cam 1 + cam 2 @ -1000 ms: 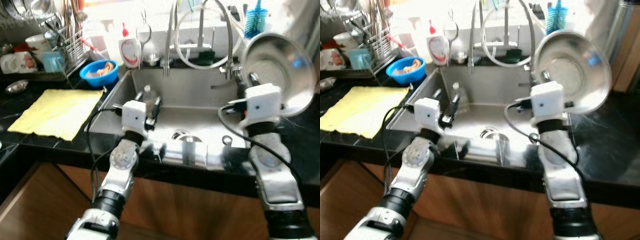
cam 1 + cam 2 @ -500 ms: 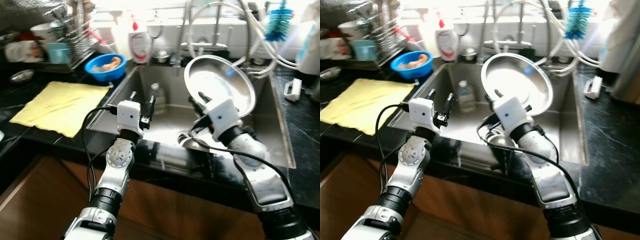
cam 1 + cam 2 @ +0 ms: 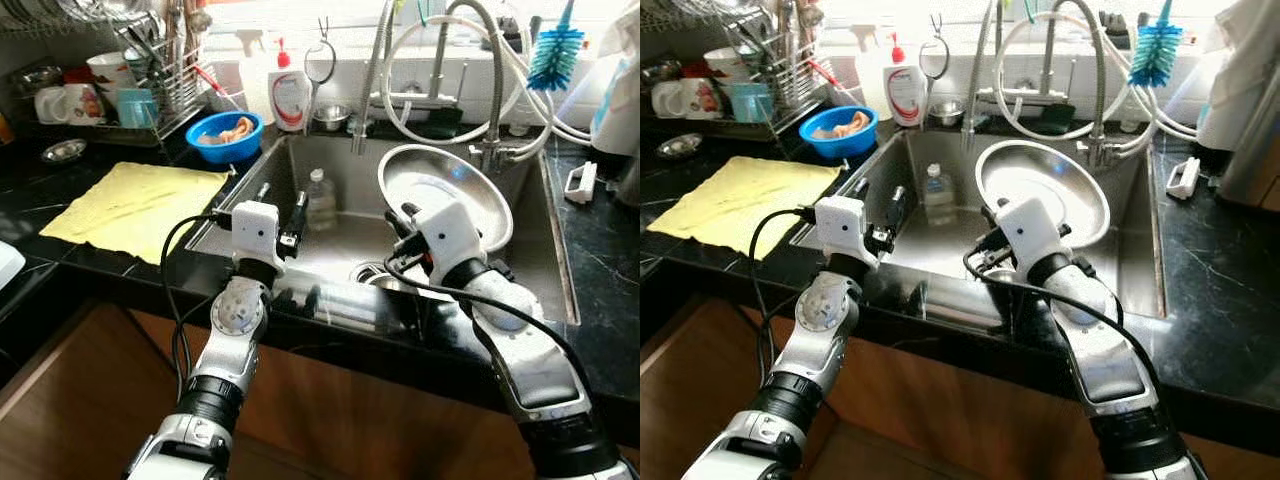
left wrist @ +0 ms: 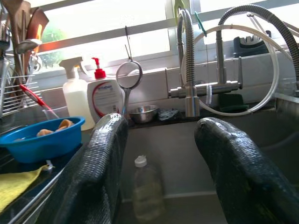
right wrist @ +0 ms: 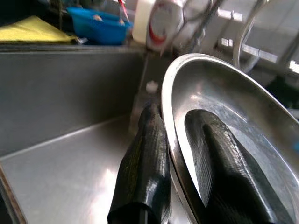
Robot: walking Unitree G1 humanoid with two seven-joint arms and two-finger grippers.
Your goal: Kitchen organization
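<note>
The right gripper pinches the rim of the round shiny steel bowl, tilting it over the stainless sink, likely for draining; the left gripper hovers spread and empty.

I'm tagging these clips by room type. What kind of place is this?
A home kitchen, most likely: a steel sink with a faucet, a dish rack with mugs, and a soap bottle on the counter.

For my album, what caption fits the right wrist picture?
Right gripper pinching the steel bowl's rim over the sink.
</note>
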